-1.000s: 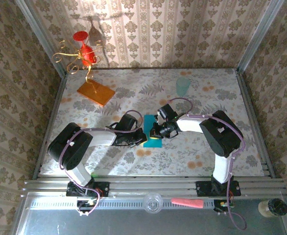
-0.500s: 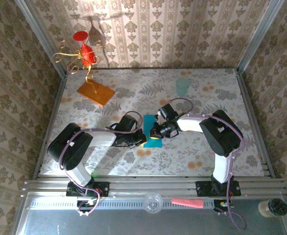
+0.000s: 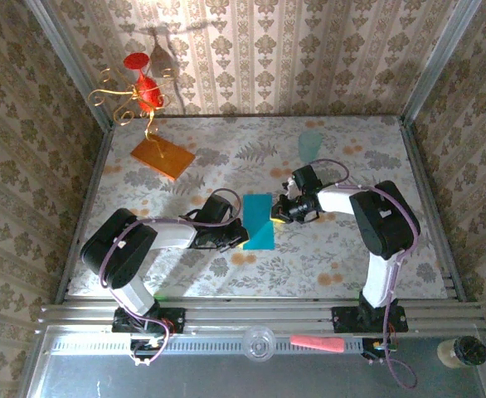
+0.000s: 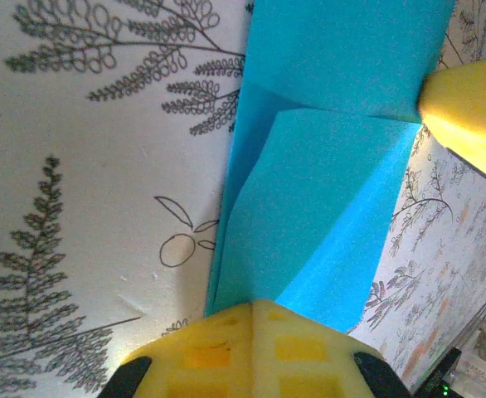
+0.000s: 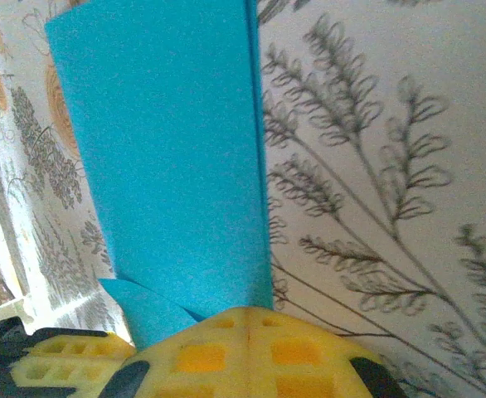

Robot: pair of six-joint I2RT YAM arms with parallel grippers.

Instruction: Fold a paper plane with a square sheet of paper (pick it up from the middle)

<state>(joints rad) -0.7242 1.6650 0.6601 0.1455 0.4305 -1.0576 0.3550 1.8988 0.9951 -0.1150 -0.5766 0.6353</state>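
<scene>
Pulled toward the right edge of the tabletop (image 3: 334,265), our right gripper (image 3: 279,216) sits clenched beside the square sheet of paper (image 3: 258,220); our left gripper (image 3: 242,240) stays clenched at its near corner.

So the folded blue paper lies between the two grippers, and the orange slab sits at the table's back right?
No: the slab sits at the back left, as the top view shows. The paper does lie between the left gripper and the right gripper.

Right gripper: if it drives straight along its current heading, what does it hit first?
The paper. The right gripper, shut, has its tips at the paper's near edge and points along it. Whether they touch it yet is unclear.
</scene>
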